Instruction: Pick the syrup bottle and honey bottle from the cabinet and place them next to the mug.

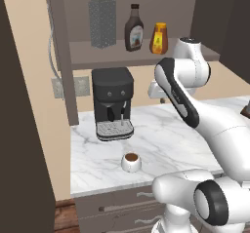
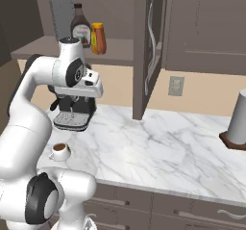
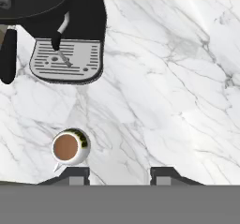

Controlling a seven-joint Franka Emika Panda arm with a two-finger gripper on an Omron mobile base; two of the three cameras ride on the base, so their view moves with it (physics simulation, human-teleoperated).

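Observation:
The syrup bottle [image 1: 134, 28] and the honey bottle [image 1: 159, 38] stand upright side by side on the shelf of the open cabinet [image 1: 97, 59]; the right base view shows the syrup bottle [image 2: 80, 29] and honey bottle [image 2: 98, 38] just above my arm. The white mug [image 1: 131, 162] of brown liquid sits on the marble counter in front of the coffee machine. My gripper [image 3: 119, 175] is open with nothing between its fingers. It hangs high over the counter and looks down, with the mug [image 3: 69, 146] to its lower left. The mug [image 2: 60, 150] stands below my hand.
A black coffee machine [image 1: 113, 103] stands at the counter's back left, its drip tray [image 3: 65, 59] near the mug. A metal grater [image 1: 102, 21] shares the shelf. The open cabinet door [image 2: 149, 46] juts forward. A grey cylinder on a brown base [image 2: 238, 118] stands far right. Grey drawers [image 1: 117, 207] lie below.

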